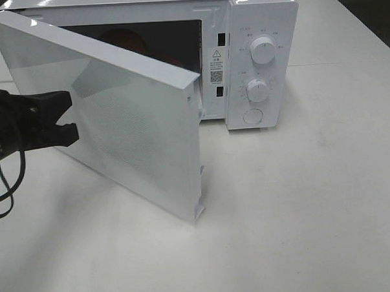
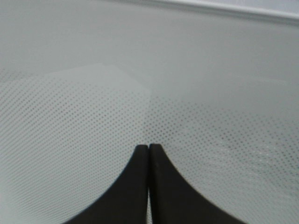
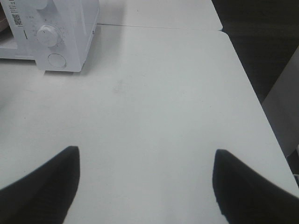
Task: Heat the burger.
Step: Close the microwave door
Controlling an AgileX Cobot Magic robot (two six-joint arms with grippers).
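Note:
The white microwave (image 1: 261, 20) stands at the back of the table with its door (image 1: 142, 122) swung about halfway out. Through the gap a dim round brownish shape, the burger (image 1: 123, 40), sits inside the dark cavity. My left gripper (image 1: 71, 119) is shut, its fingertips against the outer face of the door. In the left wrist view the left gripper (image 2: 148, 147) shows its two dark fingers pressed together on the dotted door window (image 2: 70, 116). My right gripper (image 3: 145, 150) hangs open over bare table, right of the microwave (image 3: 65, 42), holding nothing.
Two knobs (image 1: 263, 49) and a round door button (image 1: 252, 116) sit on the microwave's control panel. A black cable (image 1: 9, 186) trails from the left arm. The table's right edge (image 3: 252, 88) drops off to dark floor.

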